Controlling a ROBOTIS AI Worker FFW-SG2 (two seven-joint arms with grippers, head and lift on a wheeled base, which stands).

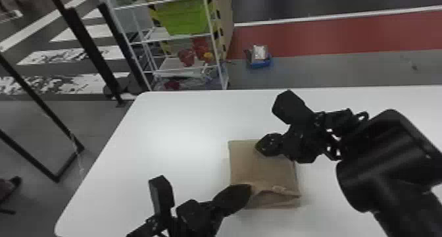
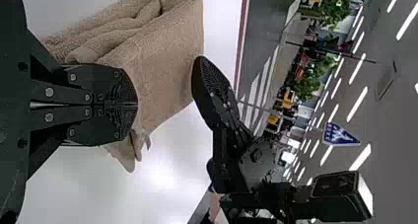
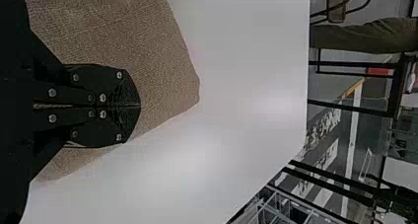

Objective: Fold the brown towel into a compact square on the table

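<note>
Brown, soft-looking cloth lies in front of us on the white table [image 1: 158,131]: the brown towel [image 1: 243,160], already folded into a block, its upper layer [image 1: 263,173] rucked up above a lower layer [image 1: 276,203] along the side nearest us. Our left gripper [image 2: 136,104] is at that near side, toward the left corner, its two fingers brought together; we cannot tell whether any cloth is pinched between them. Our right gripper [image 3: 139,105] sits over the far right part of the towel, its fingers also narrowed to meet, and again we cannot say whether they grip a fold or merely press. We judge the step in hand to be settling the last fold and truing the near edge, with most of the folding done. To do it well, we should let the right side act as a light anchor while the left draws the upper layer level with the one beneath, low and slowly, so the stack does not skid. Thick cloth like this will probably spring back, so we would smooth from the middle outward before letting go. Lifting too high could open the fold, and pulling with both arms could skew the square.
</note>
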